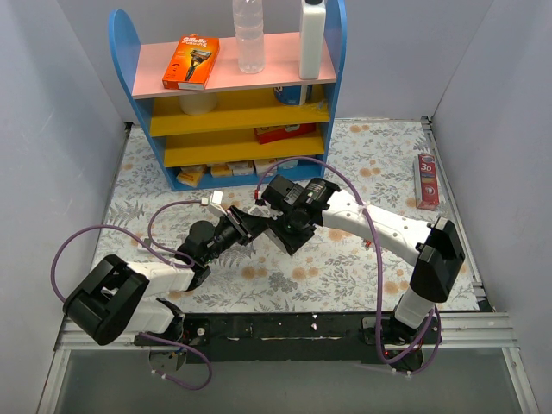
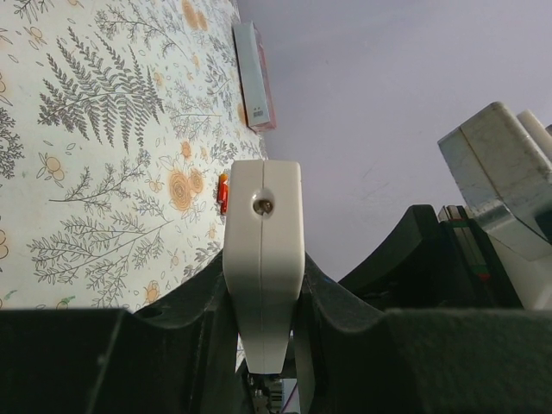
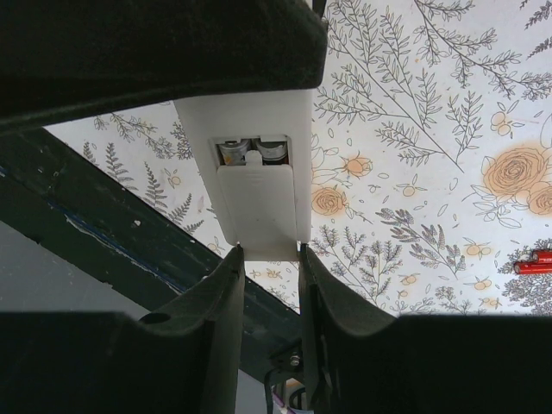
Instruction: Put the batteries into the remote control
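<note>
Smooth white slab-shaped remote control (image 2: 262, 259)

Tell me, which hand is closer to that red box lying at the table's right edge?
Right. The right hand is mid-table, left of the red box; the left hand, gripping the remote control, meets it from farther left.

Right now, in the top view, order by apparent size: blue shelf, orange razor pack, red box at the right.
1. Blue shelf, clearly largest.
2. Orange razor pack.
3. Red box, narrower; the pack sits higher, nearer the camera, so true sizes are unsure.
</note>
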You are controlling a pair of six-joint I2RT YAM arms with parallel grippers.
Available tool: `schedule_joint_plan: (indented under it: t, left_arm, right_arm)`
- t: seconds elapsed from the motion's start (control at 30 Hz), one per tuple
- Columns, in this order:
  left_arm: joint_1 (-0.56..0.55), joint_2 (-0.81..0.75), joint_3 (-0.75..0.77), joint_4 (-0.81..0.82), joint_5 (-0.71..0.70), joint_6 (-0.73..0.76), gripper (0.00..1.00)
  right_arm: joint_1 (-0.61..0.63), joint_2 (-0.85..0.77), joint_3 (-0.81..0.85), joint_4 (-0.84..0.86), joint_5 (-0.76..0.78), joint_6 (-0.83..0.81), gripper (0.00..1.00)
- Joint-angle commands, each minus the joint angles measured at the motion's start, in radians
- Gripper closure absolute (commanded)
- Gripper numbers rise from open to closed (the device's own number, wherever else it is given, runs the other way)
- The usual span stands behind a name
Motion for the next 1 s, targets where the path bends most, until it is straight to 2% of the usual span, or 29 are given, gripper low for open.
schedule_joint_plan:
  t: [0.0, 0.97]
  left_arm:
    - [-0.007, -0.011, 0.025, 0.065, 0.019, -0.010, 0.97]
    - [-0.005, -0.015, -0.004, 0.119, 0.034, -0.048, 0.97]
  right_arm:
    - [0.005, 0.002, 0.047, -0.009, 0.002, -0.004, 0.85]
    - [0.005, 0.007, 0.068, -0.037, -0.015, 0.030, 0.77]
